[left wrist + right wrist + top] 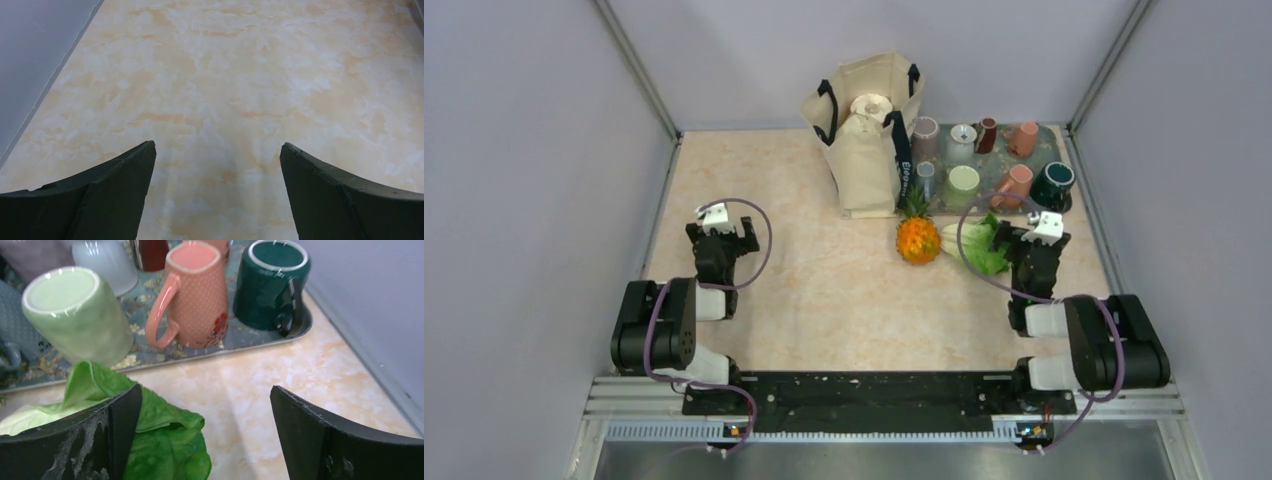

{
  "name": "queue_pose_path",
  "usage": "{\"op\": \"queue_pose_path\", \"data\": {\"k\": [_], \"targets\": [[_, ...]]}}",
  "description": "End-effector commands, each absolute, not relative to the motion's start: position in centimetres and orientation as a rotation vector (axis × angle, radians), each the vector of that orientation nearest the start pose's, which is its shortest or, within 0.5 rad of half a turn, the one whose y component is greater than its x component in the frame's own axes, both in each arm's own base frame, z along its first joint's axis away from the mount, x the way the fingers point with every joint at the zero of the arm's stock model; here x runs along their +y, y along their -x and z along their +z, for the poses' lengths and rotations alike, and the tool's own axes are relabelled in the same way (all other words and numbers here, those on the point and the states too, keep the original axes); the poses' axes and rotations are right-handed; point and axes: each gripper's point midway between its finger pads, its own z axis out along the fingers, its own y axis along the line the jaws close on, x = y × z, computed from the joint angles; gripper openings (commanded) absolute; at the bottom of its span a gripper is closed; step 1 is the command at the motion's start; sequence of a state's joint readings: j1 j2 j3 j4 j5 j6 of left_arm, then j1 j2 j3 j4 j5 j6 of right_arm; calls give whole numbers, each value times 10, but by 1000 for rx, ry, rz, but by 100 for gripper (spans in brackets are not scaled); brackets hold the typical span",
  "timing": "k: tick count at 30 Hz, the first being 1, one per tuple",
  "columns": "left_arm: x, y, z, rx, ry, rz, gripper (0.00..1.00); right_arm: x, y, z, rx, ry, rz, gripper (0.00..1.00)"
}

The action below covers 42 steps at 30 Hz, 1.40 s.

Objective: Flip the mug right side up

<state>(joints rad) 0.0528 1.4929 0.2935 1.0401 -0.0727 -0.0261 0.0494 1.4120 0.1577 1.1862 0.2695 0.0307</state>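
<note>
Several mugs stand on a patterned tray [994, 165] at the back right. In the right wrist view a light green mug [75, 310], a pink dotted mug [192, 295] and a dark green mug [270, 285] each show a flat base on top, so they look mouth down. My right gripper [1036, 235] is open and empty, just in front of the tray [235, 342], its fingers [206, 405] apart from every mug. My left gripper [721, 232] is open and empty over bare table at the left [217, 155].
A green lettuce [979, 245] lies under my right gripper's left finger [165, 450]. A small pineapple [918, 238] lies left of the lettuce. A cream tote bag [867, 130] stands left of the tray. Grey walls enclose the table.
</note>
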Motion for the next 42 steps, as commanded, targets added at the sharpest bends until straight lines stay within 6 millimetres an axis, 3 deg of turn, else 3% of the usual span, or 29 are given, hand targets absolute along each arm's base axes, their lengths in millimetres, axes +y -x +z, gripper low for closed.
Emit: {"op": "queue_pose_path", "data": {"k": [1, 5, 9, 13, 15, 18, 23, 26, 31, 34, 42], "targets": [[35, -388, 109, 1649, 141, 85, 99, -43, -345, 137, 1544, -312, -185, 99], [36, -388, 109, 1650, 142, 85, 99, -51, -338, 174, 1494, -395, -191, 99], [34, -388, 111, 1646, 131, 77, 99, -41, -337, 215, 1471, -373, -119, 99], [10, -403, 122, 1827, 11, -31, 99, -14, -346, 258, 1491, -276, 16, 91], [-3, -417, 142, 1904, -15, -124, 99, 2, -354, 269, 1527, -245, 88, 87], [-18, -418, 154, 2000, -89, -212, 99, 36, -371, 274, 1611, -180, 142, 83], [-13, -404, 169, 2137, -186, -159, 99, 110, -401, 254, 1818, 22, 70, 82], [-7, -395, 177, 2197, -187, -122, 99, 138, -417, 228, 1938, 56, 108, 73], [-13, -385, 186, 2222, -183, -170, 97, 164, -445, 191, 2033, 24, 167, 58], [-18, -383, 187, 2220, -188, -202, 96, 177, -456, 176, 2061, 28, 209, 54], [-29, -380, 182, 2232, -218, -282, 94, 179, -488, 148, 2083, -37, 150, 48]]}}
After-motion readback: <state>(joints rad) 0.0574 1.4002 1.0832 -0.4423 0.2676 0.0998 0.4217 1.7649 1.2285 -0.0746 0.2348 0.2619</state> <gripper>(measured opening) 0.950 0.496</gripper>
